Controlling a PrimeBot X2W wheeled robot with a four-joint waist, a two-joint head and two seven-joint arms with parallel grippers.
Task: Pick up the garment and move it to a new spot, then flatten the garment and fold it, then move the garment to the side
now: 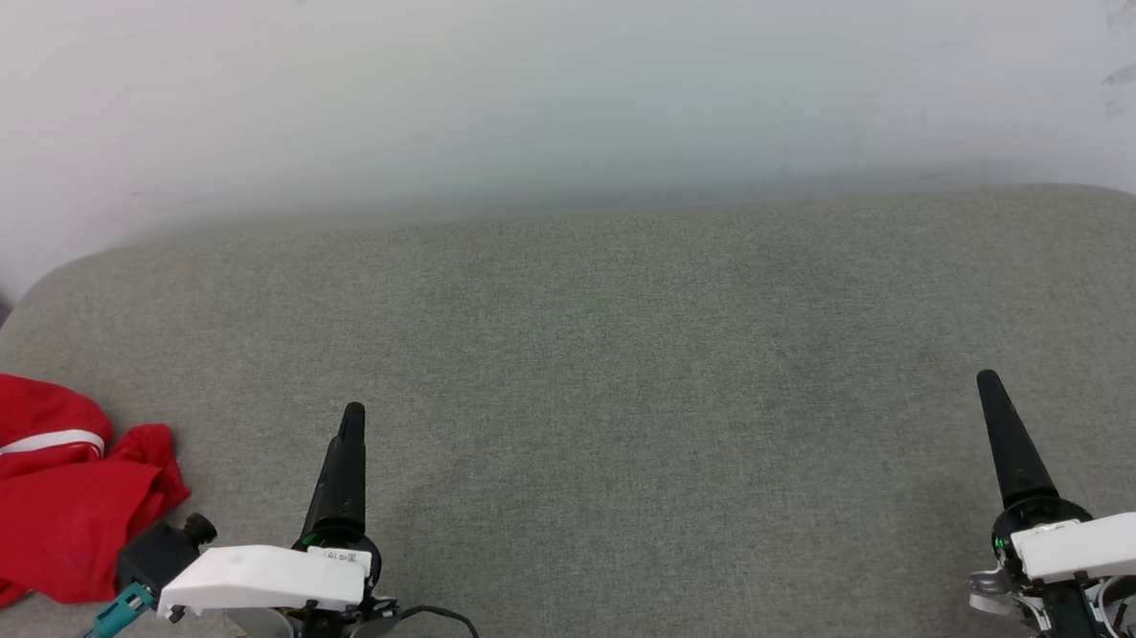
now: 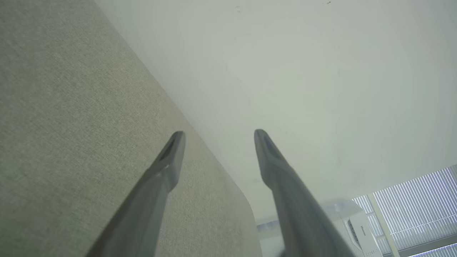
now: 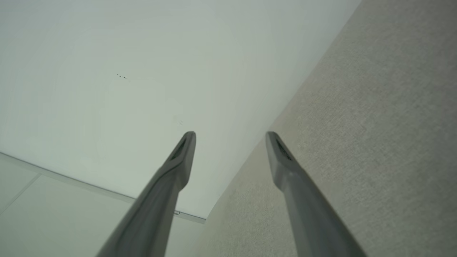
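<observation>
Head view: red jersey T-shirt (image 1: 39, 495) lies crumpled at the left edge of the grey fabric desk (image 1: 627, 355), left tool (image 2: 219, 134) and right tool (image 3: 230, 134) spread empty, nothing apparently done.

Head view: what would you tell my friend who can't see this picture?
A crumpled red garment lies at the left edge of a grey fabric surface. The left gripper and right gripper point up from the bottom, both empty; a pale wall stands behind.

The garment (image 1: 39, 495) lies at the left edge of the padded surface (image 1: 627, 355) — left gripper (image 1: 352, 417) just beside it, right gripper (image 1: 988, 382) far right; wall (image 1: 558, 89) behind.
</observation>
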